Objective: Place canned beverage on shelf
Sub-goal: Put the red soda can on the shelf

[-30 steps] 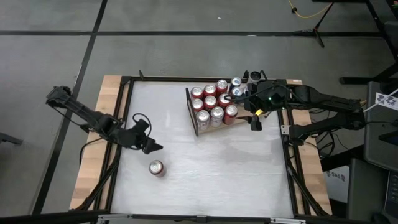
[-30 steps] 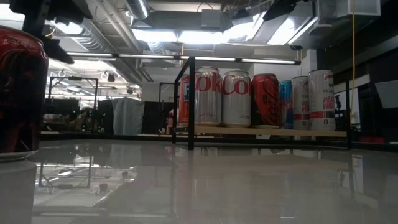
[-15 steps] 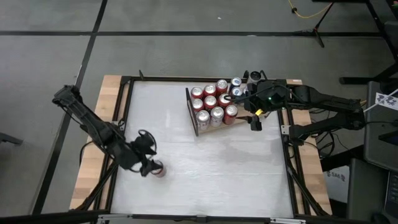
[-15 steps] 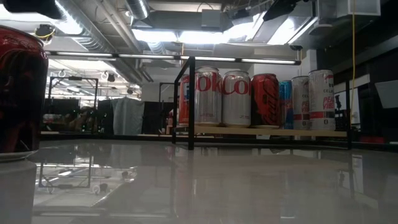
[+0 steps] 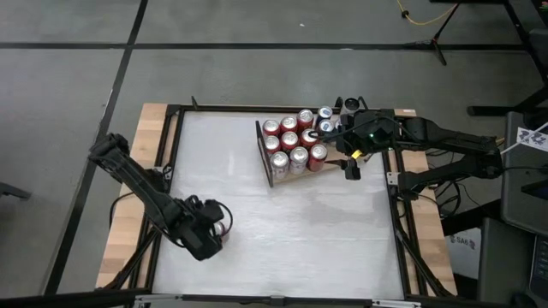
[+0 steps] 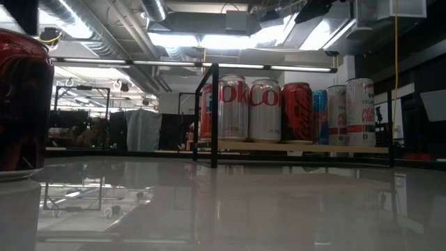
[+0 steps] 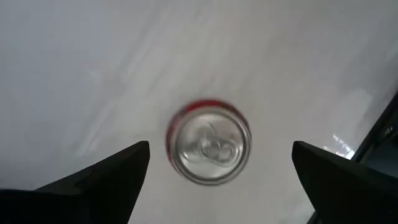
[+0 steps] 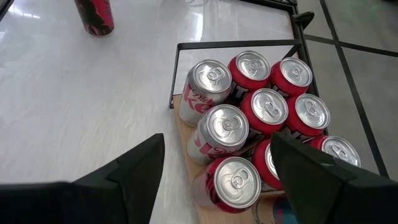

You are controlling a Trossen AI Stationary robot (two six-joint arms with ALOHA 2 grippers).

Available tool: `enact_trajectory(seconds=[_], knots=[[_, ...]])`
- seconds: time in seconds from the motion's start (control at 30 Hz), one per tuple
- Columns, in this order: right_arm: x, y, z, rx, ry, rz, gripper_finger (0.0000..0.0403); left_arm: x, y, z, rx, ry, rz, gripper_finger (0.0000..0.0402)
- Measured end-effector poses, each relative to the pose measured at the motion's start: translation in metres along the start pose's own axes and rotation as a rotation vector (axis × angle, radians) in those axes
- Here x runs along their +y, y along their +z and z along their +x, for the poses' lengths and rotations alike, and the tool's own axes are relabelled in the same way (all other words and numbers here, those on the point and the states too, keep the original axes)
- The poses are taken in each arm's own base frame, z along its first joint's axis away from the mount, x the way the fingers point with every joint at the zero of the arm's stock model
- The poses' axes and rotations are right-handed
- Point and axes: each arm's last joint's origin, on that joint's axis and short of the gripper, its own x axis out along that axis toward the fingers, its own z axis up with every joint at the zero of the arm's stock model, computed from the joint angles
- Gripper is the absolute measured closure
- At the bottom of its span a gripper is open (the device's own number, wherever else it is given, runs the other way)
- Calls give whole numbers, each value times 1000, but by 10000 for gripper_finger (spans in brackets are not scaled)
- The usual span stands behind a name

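Note:
A red canned beverage (image 7: 208, 144) stands upright on its base on the white table, near the left front; in the low view the red can (image 6: 21, 104) fills the left edge. My left gripper (image 7: 221, 149) hangs open above it, pointing steeply down, one finger on either side of the can's silver top and well clear of it. In the high view the left gripper (image 5: 210, 237) hides most of the can (image 5: 225, 229). The shelf (image 5: 291, 179), a wood board with a dark rail, carries several cans. My right gripper (image 5: 351, 168) waits open beside its right end.
Several red and silver cans (image 8: 249, 106) crowd the shelf (image 6: 306, 148), with a few slimmer cans (image 6: 348, 111) at its right end. Bare white tabletop (image 5: 308, 231) lies between the lone can and the shelf. Pale wooden strips (image 5: 128, 214) edge the table.
My left gripper has swung toward the table's near edge and a little to the right, from beside the lone can to right above it, and has tipped and rolled until it points steeply down. The can has stayed where it was. The right arm has kept still.

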Motion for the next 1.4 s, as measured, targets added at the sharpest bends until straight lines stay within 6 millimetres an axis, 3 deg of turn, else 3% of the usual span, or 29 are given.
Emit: enact_trajectory(seconds=[0.33,0.57,0.83,1.4], knots=[[0,0,0,0,0,0,120,-8,-3,14,59,34,-54,15],[0,0,0,0,0,0,120,-6,-2,15,5,52,-53,15],[0,0,0,0,0,0,120,1,-7,34,35,90,-97,15],[0,0,0,0,0,0,120,-5,-14,42,-27,118,-60,15]])
